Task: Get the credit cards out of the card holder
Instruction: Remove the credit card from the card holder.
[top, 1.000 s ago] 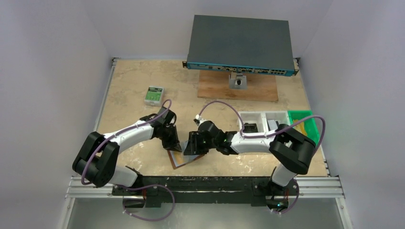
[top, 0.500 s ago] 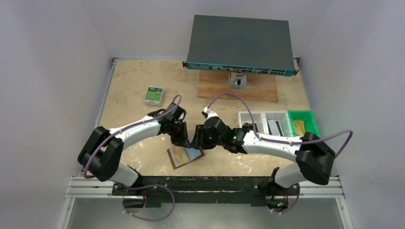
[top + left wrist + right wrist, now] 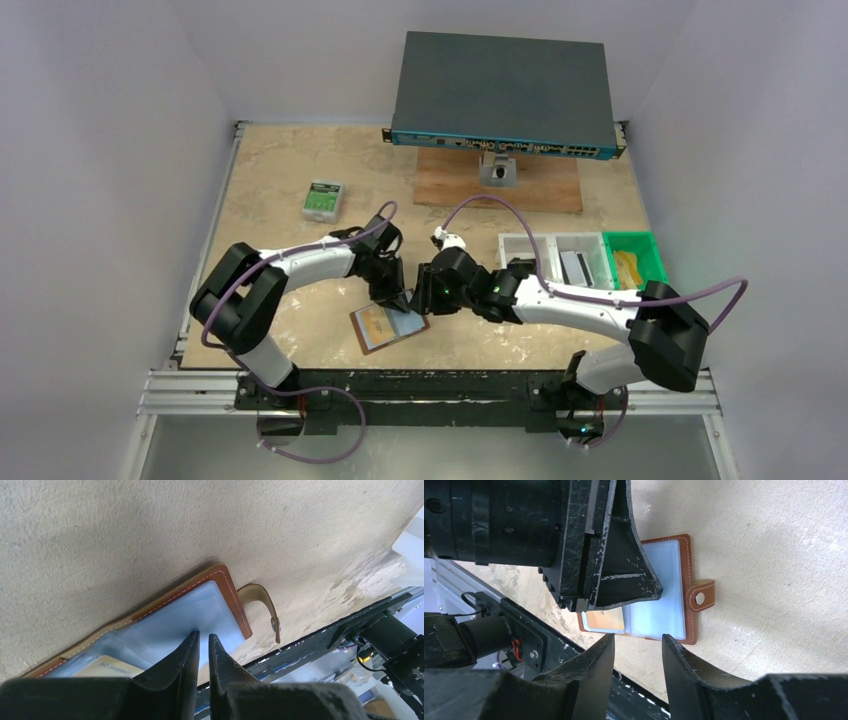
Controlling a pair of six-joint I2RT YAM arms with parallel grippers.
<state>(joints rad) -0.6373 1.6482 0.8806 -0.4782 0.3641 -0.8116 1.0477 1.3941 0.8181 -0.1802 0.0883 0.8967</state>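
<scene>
Open brown leather card holder (image 3: 386, 328) with grey-blue pockets lies by the near edge of the beige table (image 3: 290, 190), long axis left-right, yellow card (image 3: 604, 621) in its left pocket. The left gripper (image 3: 204, 636), a narrow empty slit, points at the right pocket; the right gripper (image 3: 638, 639), half-open and empty, hovers just beyond. Farther off the table holds a small green box, a network switch on a stand, and bins.

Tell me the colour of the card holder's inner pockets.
The card holder has pale grey-blue inner pockets, edged in brown leather; the right wrist view shows them best.

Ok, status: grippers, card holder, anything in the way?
Left gripper barely open, over card holder. Right gripper open, empty. Holder lies open, card inside. Nothing blocking.
</scene>
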